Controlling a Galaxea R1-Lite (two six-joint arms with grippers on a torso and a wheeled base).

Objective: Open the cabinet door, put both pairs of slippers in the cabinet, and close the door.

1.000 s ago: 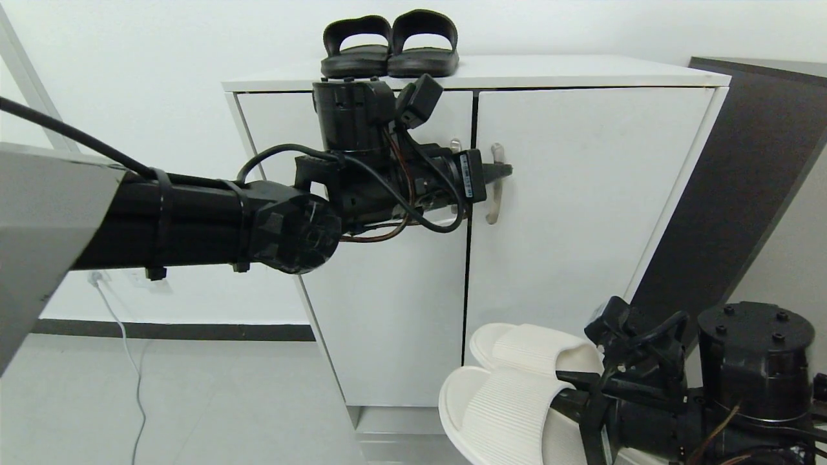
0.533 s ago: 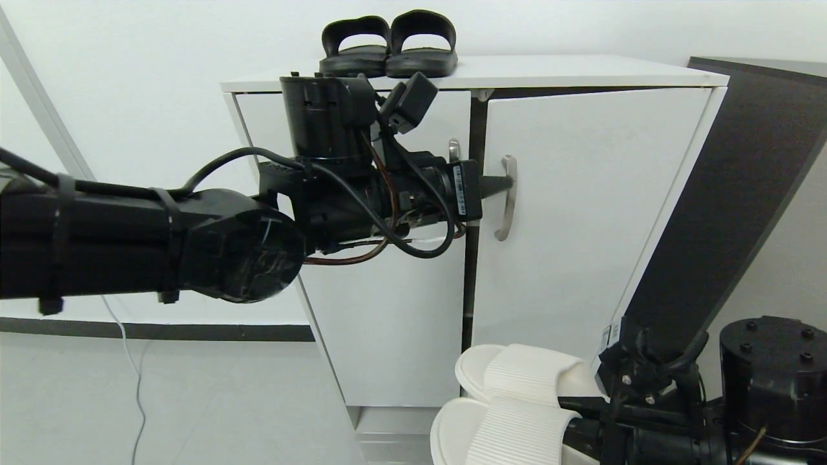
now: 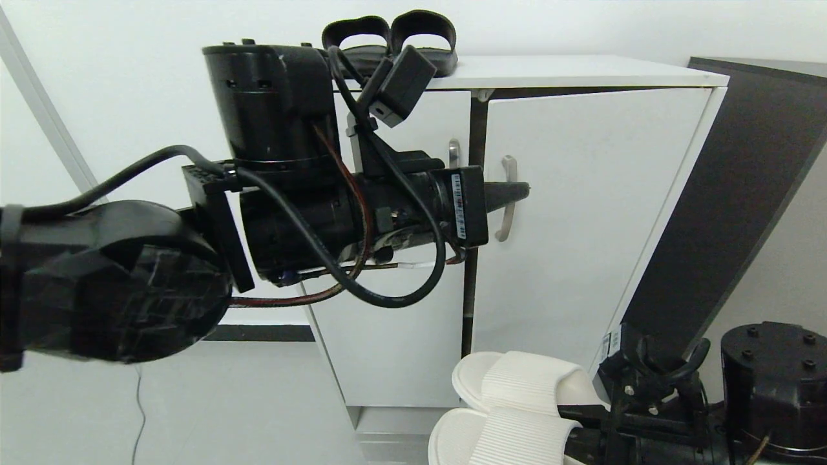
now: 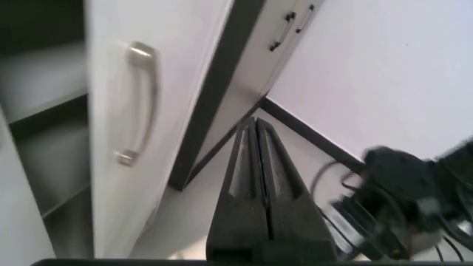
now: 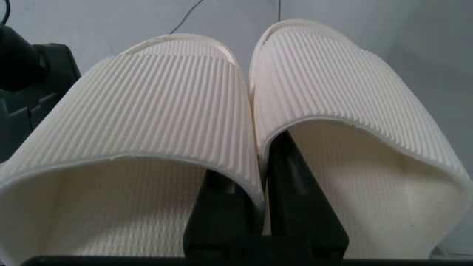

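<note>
White two-door cabinet [image 3: 400, 361] with its right door [image 3: 581, 206] standing ajar: a dark vertical gap [image 3: 477, 129] is showing between that door's free edge and the shut left door [image 3: 413, 129], widest along the top edge, under the cabinet top. In the left wrist view the opened door [image 4: 185, 44] is swinging clear of a pale inner shelf [image 4: 37, 74]. Each door is carrying a curved brushed-metal handle beside the centre line, one on the right door [image 3: 507, 216] and one on the left [image 3: 454, 152].

The left gripper [image 3: 524, 190] is hanging in front of the right handle with its two black fingers pressed flat together and nothing between them; from its own camera the gripper [image 4: 256, 125] is lying beside the handle [image 4: 140, 103], apart from it.

A pair of black rubber slide slippers [image 3: 423, 29] is sitting side by side on the cabinet top, toward its left end and partly hidden behind the left arm.

The right gripper [image 3: 581, 434] is waiting low, before the lower edge of the right door, clamped on a pair of cream ribbed slippers [image 3: 523, 387]; its fingers [image 5: 295, 185] are reaching under the straps and pinching the two inner walls [image 5: 257, 148] together.

A white wall [image 3: 129, 77] with a dark baseboard strip [image 3: 271, 332] is running behind the cabinet, a dark panel [image 3: 743, 194] is flanking its right side, and pale grey floor [image 3: 226, 413] is lying open to its left
</note>
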